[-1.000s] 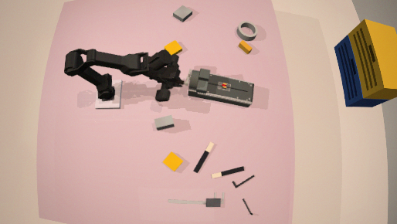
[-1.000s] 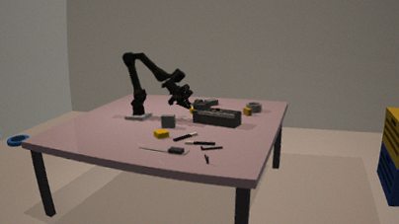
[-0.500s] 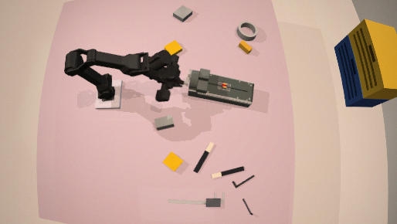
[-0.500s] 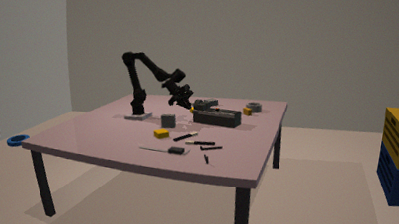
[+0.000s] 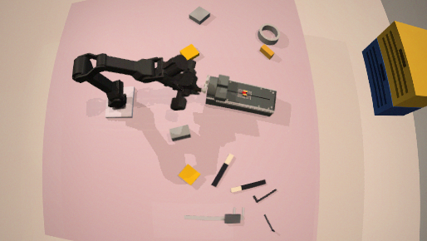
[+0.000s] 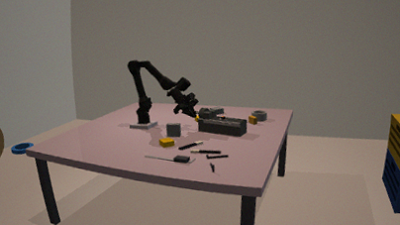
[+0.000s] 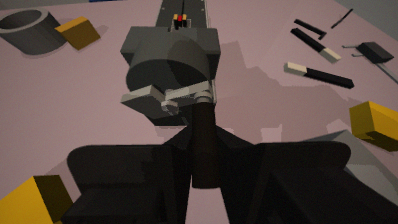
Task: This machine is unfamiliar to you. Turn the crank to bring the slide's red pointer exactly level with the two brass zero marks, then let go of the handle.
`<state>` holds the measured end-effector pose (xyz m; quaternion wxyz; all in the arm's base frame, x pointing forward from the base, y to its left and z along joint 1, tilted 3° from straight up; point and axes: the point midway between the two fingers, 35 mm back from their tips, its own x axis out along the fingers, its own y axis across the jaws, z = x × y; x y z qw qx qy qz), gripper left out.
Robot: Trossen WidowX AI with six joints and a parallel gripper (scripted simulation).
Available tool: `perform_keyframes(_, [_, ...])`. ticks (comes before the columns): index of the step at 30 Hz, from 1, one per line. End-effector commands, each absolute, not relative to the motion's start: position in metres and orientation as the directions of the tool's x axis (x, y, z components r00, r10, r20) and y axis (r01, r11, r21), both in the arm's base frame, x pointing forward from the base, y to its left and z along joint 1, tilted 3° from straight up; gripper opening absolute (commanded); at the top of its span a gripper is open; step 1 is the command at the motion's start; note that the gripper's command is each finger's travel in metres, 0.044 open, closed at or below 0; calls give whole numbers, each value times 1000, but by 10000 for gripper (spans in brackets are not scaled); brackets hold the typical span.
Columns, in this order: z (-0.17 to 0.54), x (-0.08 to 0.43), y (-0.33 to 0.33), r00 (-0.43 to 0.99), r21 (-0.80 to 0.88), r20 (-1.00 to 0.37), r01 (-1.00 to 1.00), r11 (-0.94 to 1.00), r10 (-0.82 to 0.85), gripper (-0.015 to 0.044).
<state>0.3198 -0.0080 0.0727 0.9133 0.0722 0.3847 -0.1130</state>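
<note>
The dark grey machine (image 5: 262, 105) (image 6: 223, 127) (image 7: 170, 55) lies on the table, its round housing facing my gripper. A light crank arm (image 7: 187, 93) on the housing's front carries a dark brown handle (image 7: 204, 145). My gripper (image 5: 201, 90) (image 6: 196, 116) (image 7: 201, 127) is shut on that handle. The red pointer (image 5: 244, 93) (image 7: 180, 19) is on the slot on top of the machine, between two brass marks (image 7: 184, 21). It looks about level with them, but it is too small to tell whether exactly.
A grey ring (image 5: 268, 35) (image 7: 31, 31) and an orange block (image 5: 267, 51) (image 7: 78, 33) stand beyond the machine. Yellow blocks (image 5: 189, 52) (image 5: 189, 174) and a grey block (image 5: 180, 132) lie around the arm. Black-and-cream bars (image 5: 220, 174) (image 5: 253, 185) and a grey tool (image 5: 233, 218) lie on the near side.
</note>
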Motion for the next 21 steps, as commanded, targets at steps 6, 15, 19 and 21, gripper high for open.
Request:
perform_keyframes(6, [70, 320, -9, 673, 40, -723, 265, 963, -155, 0])
perform_keyframes(15, [70, 320, -9, 673, 40, -723, 265, 963, -155, 0])
perform_keyframes(19, [72, 320, -8, 678, 44, -720, 263, 964, -152, 0])
perform_keyframes(21, [72, 320, -8, 678, 44, -720, 263, 964, -152, 0])
